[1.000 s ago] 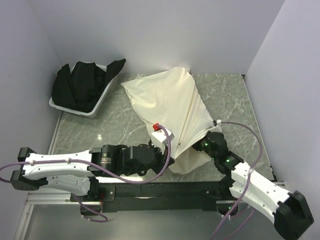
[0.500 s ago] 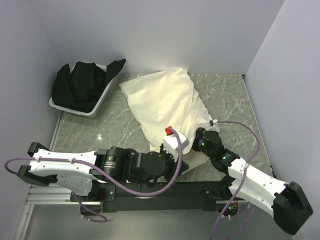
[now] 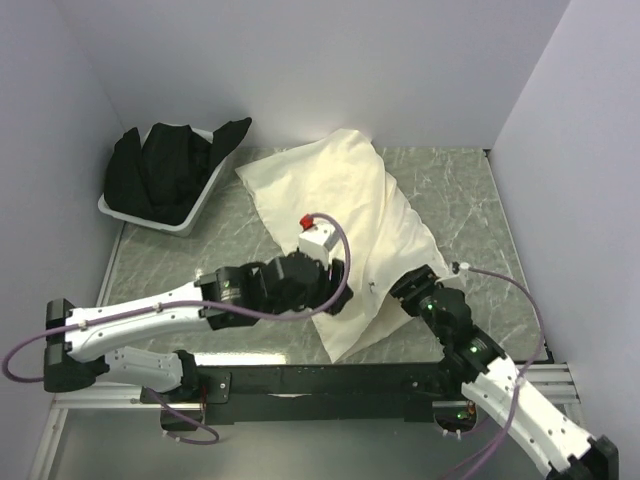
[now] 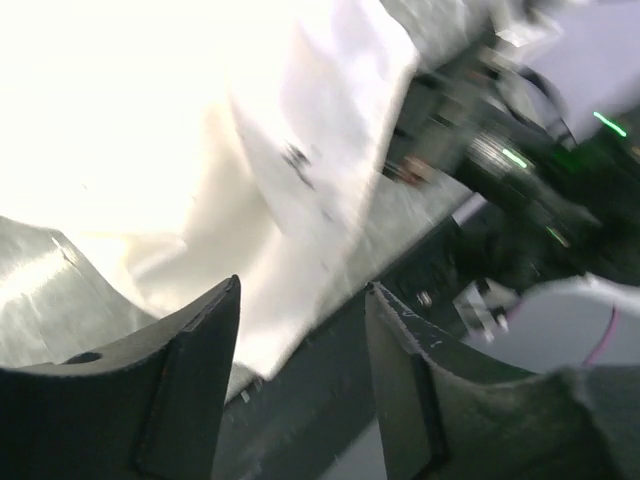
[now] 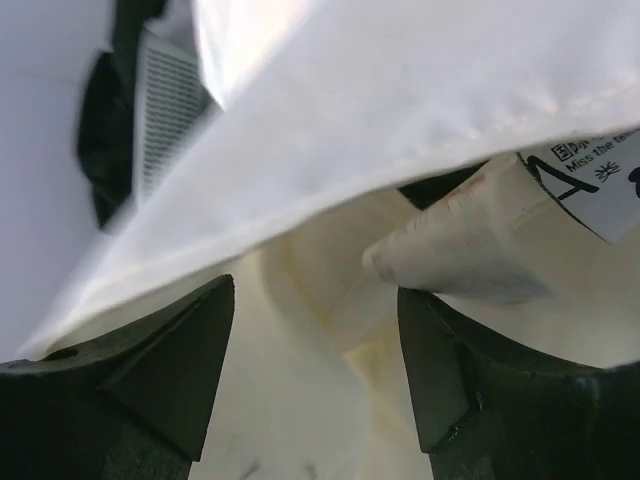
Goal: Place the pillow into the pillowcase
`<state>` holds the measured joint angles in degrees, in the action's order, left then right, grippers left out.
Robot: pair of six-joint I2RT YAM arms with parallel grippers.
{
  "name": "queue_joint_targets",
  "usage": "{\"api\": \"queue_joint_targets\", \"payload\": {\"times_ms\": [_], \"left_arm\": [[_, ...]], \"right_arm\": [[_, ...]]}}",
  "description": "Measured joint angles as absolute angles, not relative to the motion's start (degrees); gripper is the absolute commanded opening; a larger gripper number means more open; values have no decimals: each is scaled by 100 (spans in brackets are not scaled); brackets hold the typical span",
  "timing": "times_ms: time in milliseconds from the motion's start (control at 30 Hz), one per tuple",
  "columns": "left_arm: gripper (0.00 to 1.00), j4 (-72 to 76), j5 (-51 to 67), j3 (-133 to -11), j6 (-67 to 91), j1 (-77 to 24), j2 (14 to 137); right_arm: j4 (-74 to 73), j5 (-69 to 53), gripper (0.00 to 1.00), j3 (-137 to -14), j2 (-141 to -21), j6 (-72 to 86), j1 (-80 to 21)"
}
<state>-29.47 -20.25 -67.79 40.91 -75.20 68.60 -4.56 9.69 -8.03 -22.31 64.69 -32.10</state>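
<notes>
The cream pillowcase (image 3: 330, 200) lies bulging across the middle of the table, its near corner toward the rail. From above, the pillow is hidden inside it. In the right wrist view a thin cloth layer (image 5: 380, 90) hangs over a thicker cream padded surface, the pillow (image 5: 300, 400), beside a white tag with black print (image 5: 590, 170). My left gripper (image 3: 335, 298) (image 4: 300, 285) hovers open over the cloth's near part, nothing between its fingers. My right gripper (image 3: 408, 288) (image 5: 315, 290) stands open at the cloth's right near edge, facing into the gap.
A white bin (image 3: 200, 205) with bundled black cloth (image 3: 160, 175) stands at the back left. White walls close in the back and both sides. The black mounting rail (image 3: 330, 378) runs along the near edge.
Both grippers have opened and let go of the cloth. The raised, taut cloth has gone slack. The left gripper moved farther in; the right one stayed about in place.
</notes>
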Motion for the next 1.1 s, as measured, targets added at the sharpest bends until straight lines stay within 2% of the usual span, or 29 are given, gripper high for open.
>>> {"api": "queue_joint_targets", "payload": {"times_ms": [67,200,300,533,633,700,733,867,1100], "left_arm": [[64,-2720,-1693,-6729,3988,-6995,7022],[62,-2174,-923,-6818,3745,-5920,7717],[60,-1855,-403,-7212,3594,-5312,8707],[54,-1420,237,-7795,3531,-4790,10860],[54,-1441,432,-8213,3564,-4648,11380],[54,-1439,534,-8344,3588,-4545,11463],[54,-1411,556,-8370,3612,-4488,11476],[54,-1317,703,-8372,3682,-4104,11513],[55,-1319,781,-8372,3673,-3326,11511]], "right_arm": [[-884,1103,74,-843,-1658,6591,-3210],[-1850,1234,74,-1321,-1304,6665,-3210],[-2440,1304,74,-1835,-1326,6578,-3210],[-3085,1579,76,-2545,-1306,6178,-3210],[-3240,1806,84,-2755,-1498,5894,-3210],[-3269,1981,86,-2963,-1881,5690,-3210],[-3247,2071,91,-3098,-2167,5555,-3210],[-2985,2418,94,-3634,-3590,4912,-3055],[-1831,1702,95,-4718,-6860,3927,-1378]]}}
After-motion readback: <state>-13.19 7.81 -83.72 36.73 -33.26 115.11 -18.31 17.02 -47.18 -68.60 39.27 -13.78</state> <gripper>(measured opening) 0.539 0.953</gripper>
